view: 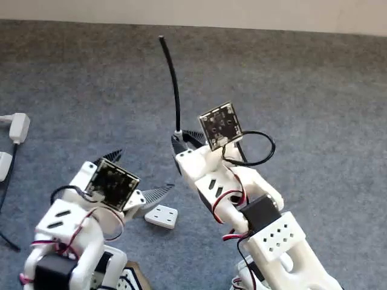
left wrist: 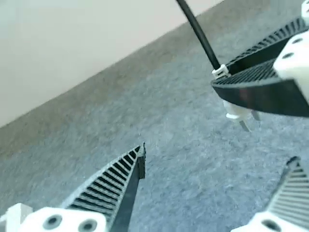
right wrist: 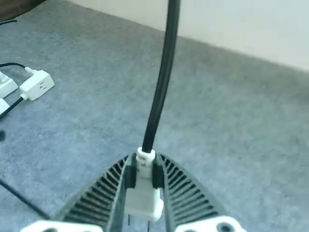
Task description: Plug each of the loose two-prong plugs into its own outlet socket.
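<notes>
My right claw (right wrist: 145,164) grips a plug (right wrist: 142,195) aloft; my left claw (left wrist: 217,154) gapes empty. Next, I'd align it over the outlet socket (view: 162,215).

Prong tips of white plug (right wrist: 143,202), end of black cord (right wrist: 161,82), beyond right wrist view's edges.

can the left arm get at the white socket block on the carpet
Probably yes: the left gripper is open, the socket block lies just beside it with nothing between, and the right gripper, shut on the plug, is off to the side.
</notes>
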